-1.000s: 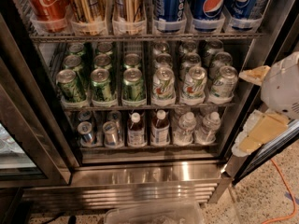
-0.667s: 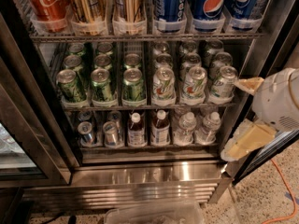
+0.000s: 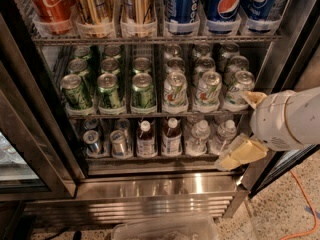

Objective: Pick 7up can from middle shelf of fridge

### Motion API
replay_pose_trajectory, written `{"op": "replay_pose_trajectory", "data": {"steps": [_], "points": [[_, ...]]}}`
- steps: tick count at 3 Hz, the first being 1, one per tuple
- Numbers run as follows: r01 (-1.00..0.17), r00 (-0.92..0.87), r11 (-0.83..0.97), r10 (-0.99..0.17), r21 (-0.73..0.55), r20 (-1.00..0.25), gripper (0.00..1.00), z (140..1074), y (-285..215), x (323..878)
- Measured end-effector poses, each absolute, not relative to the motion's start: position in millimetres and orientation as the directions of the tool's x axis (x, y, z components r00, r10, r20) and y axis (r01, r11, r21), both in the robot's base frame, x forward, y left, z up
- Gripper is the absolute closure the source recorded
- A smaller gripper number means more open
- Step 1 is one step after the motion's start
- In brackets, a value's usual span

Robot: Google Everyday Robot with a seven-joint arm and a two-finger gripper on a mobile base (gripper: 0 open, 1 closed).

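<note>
At the fridge (image 3: 165, 190), my gripper (image 3: 244, 128) hangs at the right end of the middle shelf (image 3: 125, 115), its two tan fingers spread wide with nothing between them. The upper finger (image 3: 253, 98) sits just beside the front 7up can (image 3: 239, 88), which stands in the rightmost lane; I cannot tell whether they touch. Dark green cans (image 3: 110, 90) fill the left lanes, and Pepsi cans (image 3: 225, 4) line the rack above.
</note>
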State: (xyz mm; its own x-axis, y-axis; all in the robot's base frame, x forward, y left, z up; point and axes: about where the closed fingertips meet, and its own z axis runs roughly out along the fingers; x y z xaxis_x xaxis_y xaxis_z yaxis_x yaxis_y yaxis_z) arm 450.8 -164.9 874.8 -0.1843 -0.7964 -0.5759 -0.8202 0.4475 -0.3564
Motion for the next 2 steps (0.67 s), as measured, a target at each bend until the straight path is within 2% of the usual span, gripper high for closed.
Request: {"op": "replay_pose_trajectory", "data": {"steps": [1, 2], "points": [[-0.820, -0.184, 0.448, -0.796, -0.356, -0.576, 0.00, 874.8, -164.8, 450.8], [-0.792, -0.174, 0.487, -0.757, -0.368, -0.629, 0.00, 873.8, -162.1, 451.1]]}}
